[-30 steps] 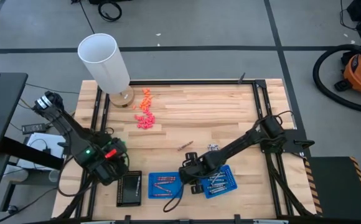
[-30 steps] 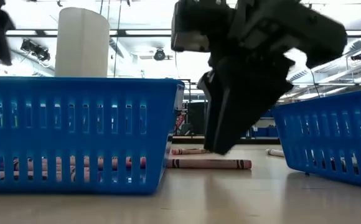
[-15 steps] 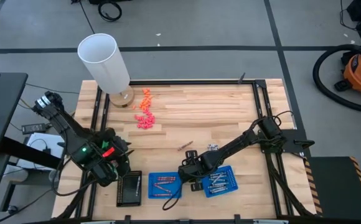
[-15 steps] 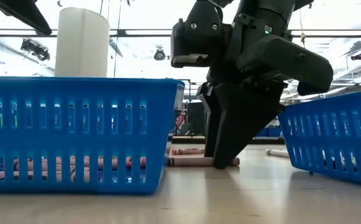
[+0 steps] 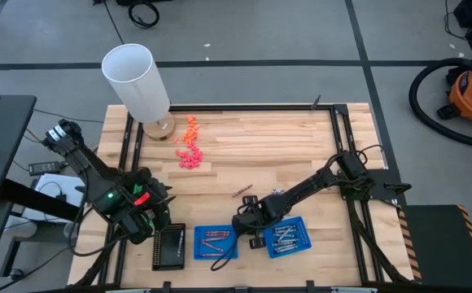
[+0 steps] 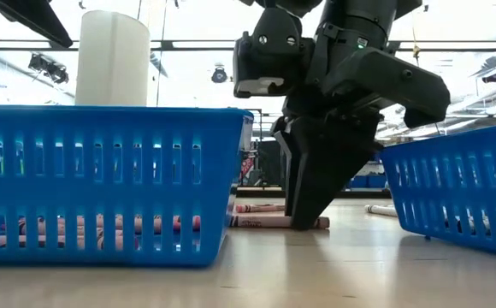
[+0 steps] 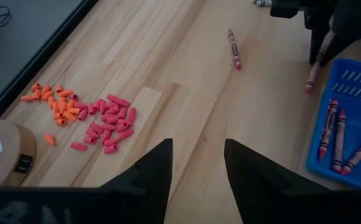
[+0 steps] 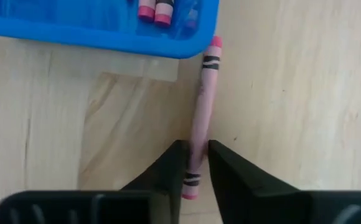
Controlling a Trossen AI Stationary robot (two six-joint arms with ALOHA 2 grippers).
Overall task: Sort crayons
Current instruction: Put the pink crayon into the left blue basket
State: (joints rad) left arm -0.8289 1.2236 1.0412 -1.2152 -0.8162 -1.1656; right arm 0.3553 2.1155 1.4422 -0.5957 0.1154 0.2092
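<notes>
**Right gripper closes on a pink crayon between two baskets**

The right gripper (image 6: 304, 218) is down on the table (image 5: 285, 155), in the gap between the two blue baskets. Its fingers (image 8: 171, 165) stand on both sides of a pink crayon (image 8: 202, 106) but are still closing, not yet shut on the crayon, which lies flat on the wood just beside the left basket (image 8: 106, 28).

The left basket (image 5: 215, 242) holds reddish crayons (image 7: 339, 130). The right basket (image 5: 286, 238) holds grey crayons (image 5: 283, 238). One more crayon (image 7: 233, 48) lies alone on the table, farther away.

The left gripper (image 7: 196, 168) waits at the left side of the table, above the wood, with its fingers apart and nothing between them. Near it lies a heap of pink and orange caps (image 7: 87, 112).
</notes>
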